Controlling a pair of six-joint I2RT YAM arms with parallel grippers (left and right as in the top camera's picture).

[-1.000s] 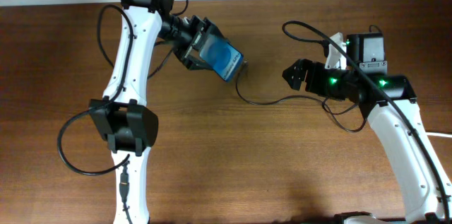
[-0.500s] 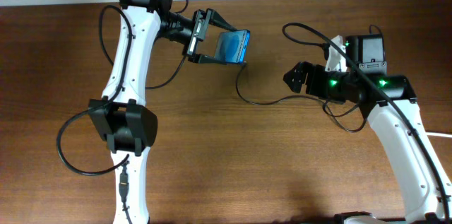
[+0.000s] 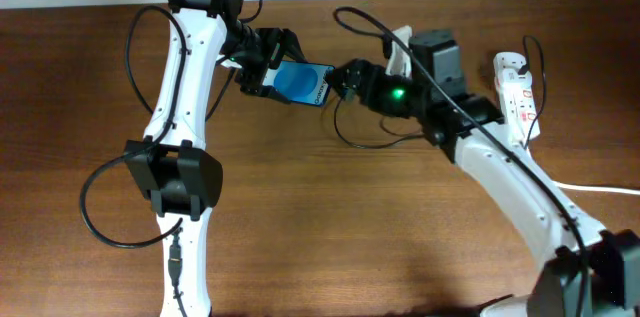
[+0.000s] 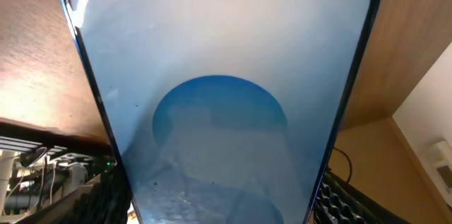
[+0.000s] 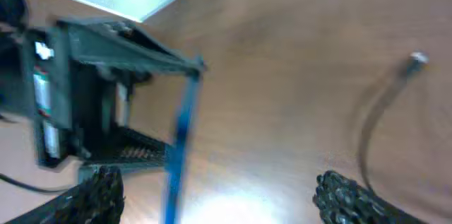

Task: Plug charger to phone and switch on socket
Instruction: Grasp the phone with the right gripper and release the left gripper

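Observation:
My left gripper (image 3: 285,75) is shut on the phone (image 3: 302,83) and holds it above the table at the back centre. The phone's blue screen fills the left wrist view (image 4: 219,97), with my fingers at its two lower edges. My right gripper (image 3: 345,79) is open and empty just right of the phone. In the right wrist view the phone (image 5: 180,146) shows edge-on between the open fingers (image 5: 226,203). The charger's thin black cable (image 3: 352,143) lies looped on the table; its plug tip (image 5: 417,58) lies free on the wood. The white socket (image 3: 515,97) lies at the back right.
The socket's thick white cord (image 3: 610,189) runs off the right edge. The left arm's base (image 3: 180,182) stands at the left. Black arm cables (image 3: 100,227) loop at the left side. A pale wall borders the table's far edge.
My right arm has swung left, up to the phone, uncovering the socket. My left gripper has turned the phone and brought it back lower.

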